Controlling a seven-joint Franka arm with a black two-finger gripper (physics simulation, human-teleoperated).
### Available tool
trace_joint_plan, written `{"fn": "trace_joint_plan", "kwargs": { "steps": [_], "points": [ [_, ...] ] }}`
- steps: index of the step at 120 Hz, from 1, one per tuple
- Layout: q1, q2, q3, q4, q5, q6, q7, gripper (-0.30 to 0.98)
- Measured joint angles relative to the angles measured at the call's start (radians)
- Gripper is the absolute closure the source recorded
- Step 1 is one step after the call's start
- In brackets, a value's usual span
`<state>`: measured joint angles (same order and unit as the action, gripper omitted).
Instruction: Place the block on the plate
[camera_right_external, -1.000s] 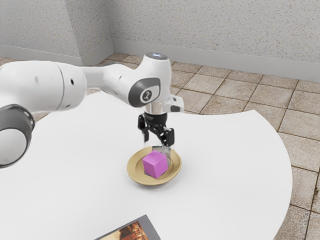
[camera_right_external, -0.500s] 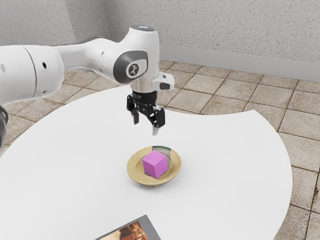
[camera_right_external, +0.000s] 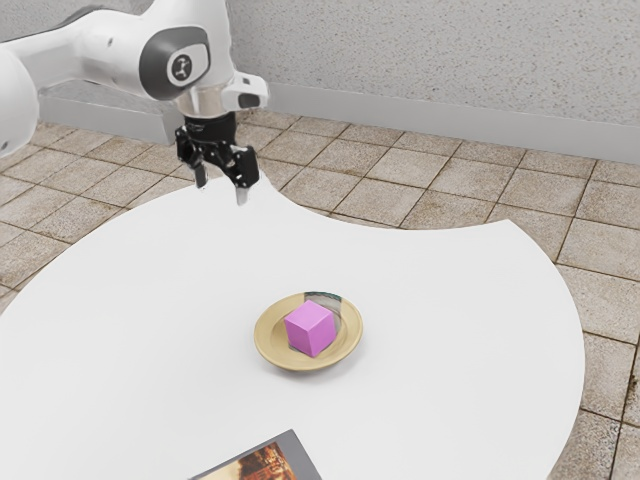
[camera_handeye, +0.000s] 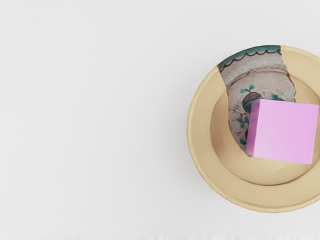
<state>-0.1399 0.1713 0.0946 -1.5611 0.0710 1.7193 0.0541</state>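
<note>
Purple cube-shaped block rests on the round tan plate, inward of the concave edge of the white worktop; black two-finger gripper empty, fingers apart, well clear; main risk: a needless descent nudging block or plate.

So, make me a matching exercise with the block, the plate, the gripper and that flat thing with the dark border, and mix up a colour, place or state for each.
Things:
1. Block
2. Plate
3. Gripper
4. Flat dark-bordered thing

Descriptions:
A. Open and empty
B. Tan, with a patterned patch
C. Cut off by the exterior view's lower edge
D. Pinkish purple all over

Right pairs: 1-D, 2-B, 3-A, 4-C
</note>
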Motion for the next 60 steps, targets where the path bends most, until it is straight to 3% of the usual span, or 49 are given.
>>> {"fn": "trace_joint_plan", "kwargs": {
  "steps": [30,60],
  "points": [
    [0.009,-0.060,0.105,0.010,0.036,-0.044,0.014,0.00],
    [0.023,-0.075,0.104,0.053,0.033,-0.097,0.026,0.00]
  ]
}}
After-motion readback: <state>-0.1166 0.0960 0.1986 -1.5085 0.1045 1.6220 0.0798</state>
